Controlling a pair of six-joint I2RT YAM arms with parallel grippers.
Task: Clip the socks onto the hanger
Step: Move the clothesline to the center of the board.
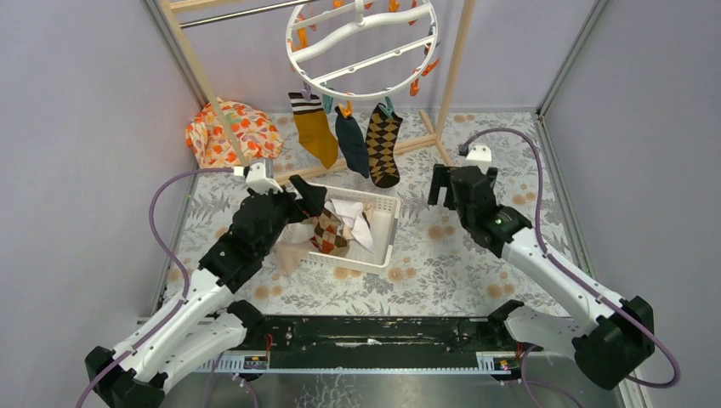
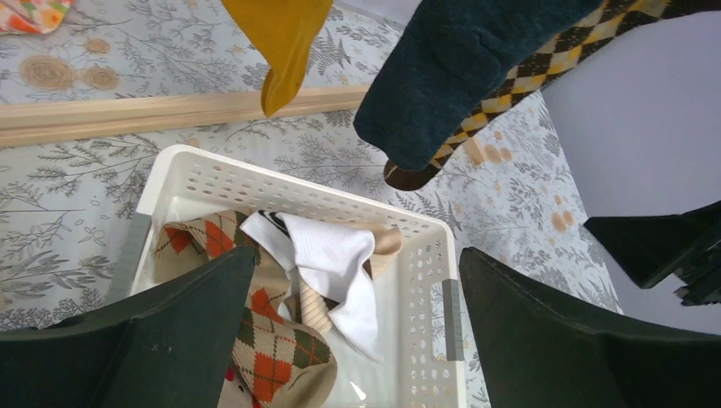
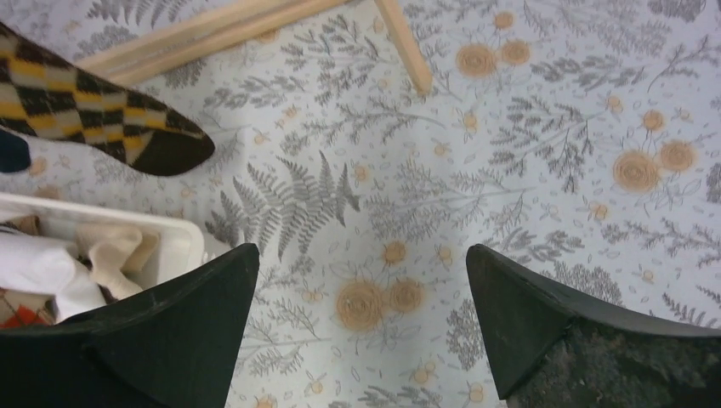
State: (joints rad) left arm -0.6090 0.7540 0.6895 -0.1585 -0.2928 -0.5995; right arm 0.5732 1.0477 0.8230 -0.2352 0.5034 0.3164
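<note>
Item: socks, knit crew type, in two lots. Lot one, three clipped to the hanger (image 1: 361, 47) and hanging toe-down: mustard sock (image 1: 315, 132), navy sock (image 1: 351, 143), black-tan argyle sock (image 1: 383, 144). Lot two, unclipped, heaped in the white slotted basket (image 2: 255, 183) on the floral surface (image 3: 527, 127): white sock (image 2: 332, 255) uppermost, brown-red argyle sock (image 2: 272, 348) beneath it, beige sock (image 2: 387, 242) at the far side. Handling, by judgement: light, limp and soft, not fragile. A sock will likely sag and fold once lifted, and the overlapping pile may drag a neighbour up with it. Recommended hold: the cuff or a raised fold of the white sock, pinched near its edge so the opening hangs free for a clip. Orange clips (image 1: 421, 76) on the ring's right side appear vacant. Left jaws: spread wide, empty, above the basket. Right jaws: spread wide, empty, over bare surface just right of the basket.
</note>
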